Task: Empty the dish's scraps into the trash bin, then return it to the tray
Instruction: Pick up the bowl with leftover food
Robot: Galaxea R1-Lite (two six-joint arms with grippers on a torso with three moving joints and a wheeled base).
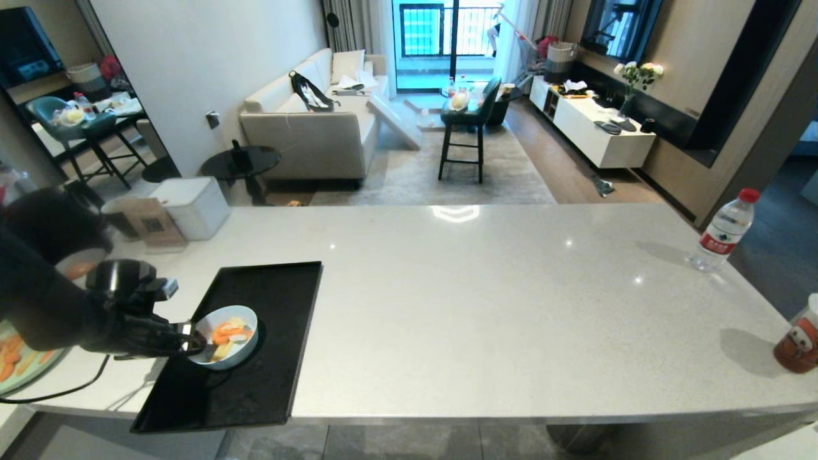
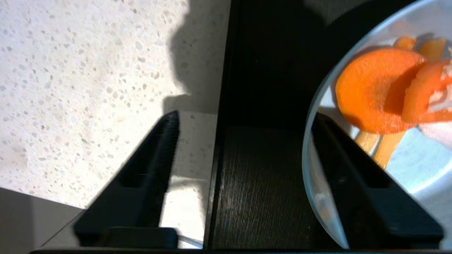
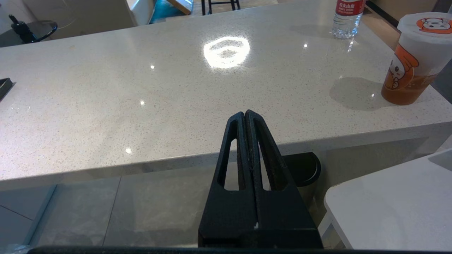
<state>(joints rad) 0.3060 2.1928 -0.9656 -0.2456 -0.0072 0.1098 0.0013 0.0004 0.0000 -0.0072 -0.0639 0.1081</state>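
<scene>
Sitting on the tray (image 1: 268, 383), toward its left edge, the bowl (image 1: 246, 319) holds its scraps (image 1: 229, 333): orange carrot slices and pale vegetable bits, heaped near the middle. The left gripper (image 1: 195, 338) has its jaws apart and straddles the bowl's left rim. In the left wrist view one finger (image 2: 367, 187) lies inside the bowl beside the carrot, and the other finger (image 2: 141, 176) hangs outside, over the tray's edge and the counter (image 1: 511, 287). Nothing is clamped yet.

The wall is thin and curved, so I judge a pinch at one side alone to be a weak hold. If the jaws close off-centre, the bowl may tip or twist as it rises and spill scraps onto the tray. The inner finger could also press into a carrot slice instead of the wall, leaving the grip loose. No trash bin shows in any view, so the carry cannot be judged.

Left of the tray, partly hidden by the arm, lies a green plate (image 1: 22, 377) of carrot. Far right of the tray stand a water bottle (image 1: 725, 233) and a cup (image 1: 799, 342). The right gripper (image 3: 246, 116) waits higher than the counter, fingers pressed together and empty.
</scene>
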